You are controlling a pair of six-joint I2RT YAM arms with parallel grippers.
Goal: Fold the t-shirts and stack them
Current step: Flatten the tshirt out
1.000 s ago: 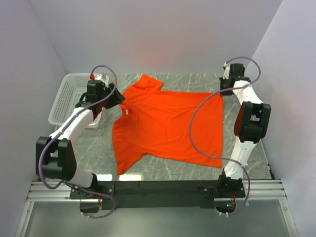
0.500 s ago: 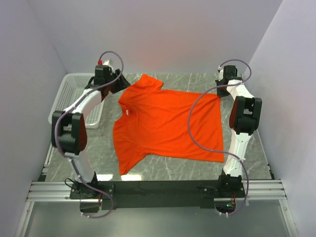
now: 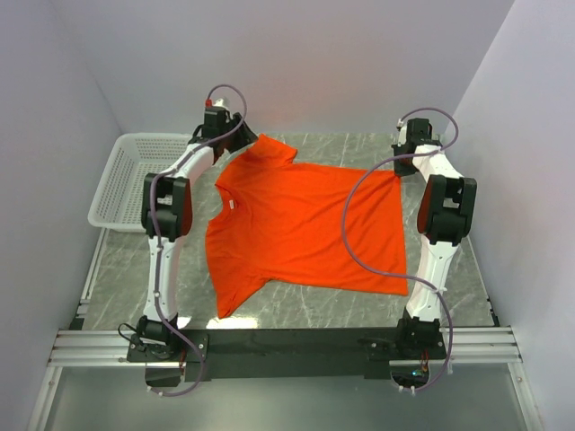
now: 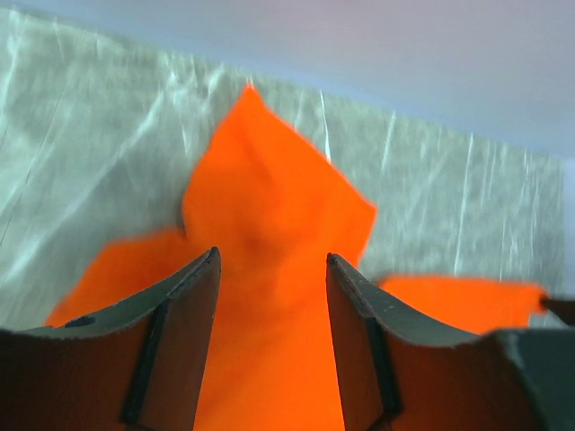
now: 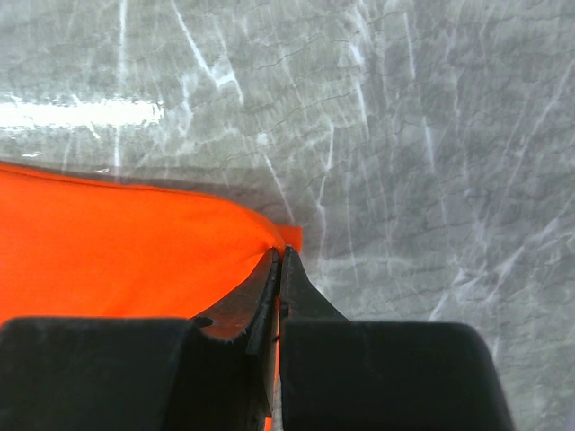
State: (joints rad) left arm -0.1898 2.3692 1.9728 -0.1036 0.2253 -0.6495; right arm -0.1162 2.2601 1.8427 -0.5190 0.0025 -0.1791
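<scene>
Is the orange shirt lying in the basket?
No: the shirt lies spread flat on the table, apart from the basket.

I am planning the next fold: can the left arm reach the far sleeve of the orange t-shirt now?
Probably yes. The left pincer is open and points straight at that sleeve of the t-shirt; nothing stands between them.

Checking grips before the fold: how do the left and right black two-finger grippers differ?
The left gripper stands open at the far sleeve of the bright orange-red cloth t-shirt, holding nothing; the right gripper is shut, pinching its far hem corner. Both work at its far side.
</scene>
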